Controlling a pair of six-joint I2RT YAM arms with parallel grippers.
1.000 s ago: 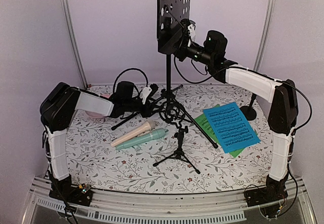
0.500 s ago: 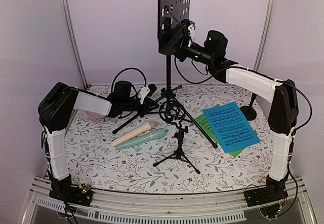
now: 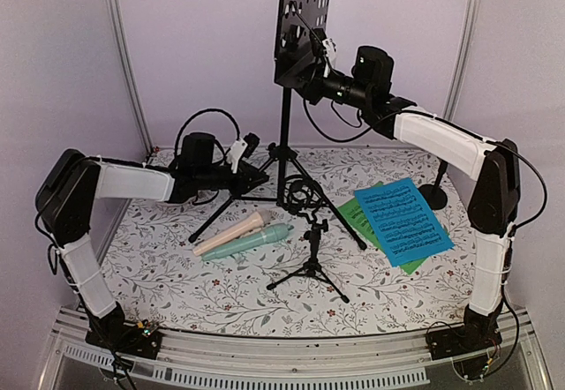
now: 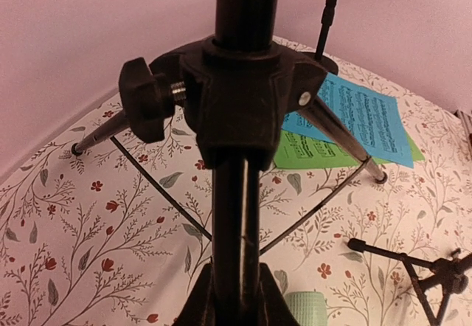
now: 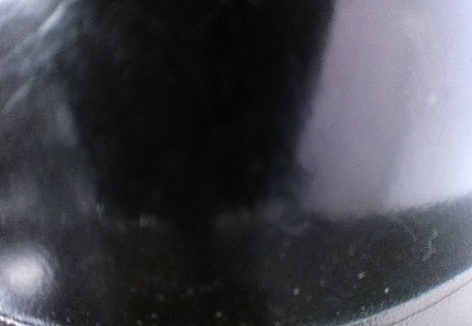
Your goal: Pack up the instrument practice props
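The black perforated music rack [image 3: 303, 19] stands on its pole [image 3: 284, 121] with tripod legs [image 3: 340, 218] spread. My left gripper [image 3: 250, 171] is shut on the pole just below the leg hub [image 4: 243, 90]; my fingers [image 4: 198, 305] flank the pole [image 4: 234, 223]. My right gripper [image 3: 311, 65] sits at the rack's lower edge and looks shut on it; its wrist view is a black blur. The beige microphone [image 3: 231, 233] and the mint microphone [image 3: 249, 243] lie side by side. A small black tripod [image 3: 311, 262] stands near them. The blue sheet [image 3: 403, 219] lies on the green sheet [image 3: 356, 213].
A black ring-shaped mount [image 3: 300, 198] sits on top of the small tripod. A black round-based stand [image 3: 433, 194] is at the right by the wall. Walls close in the back and sides. The left wrist view shows the blue sheet [image 4: 361, 118], the mint microphone's head [image 4: 304, 310] and a small tripod [image 4: 424, 271].
The music stand has risen and shifted a little; its leg hub is higher and the rack is higher in view. My left gripper moved up and left with the pole; my right gripper stayed at the rack.
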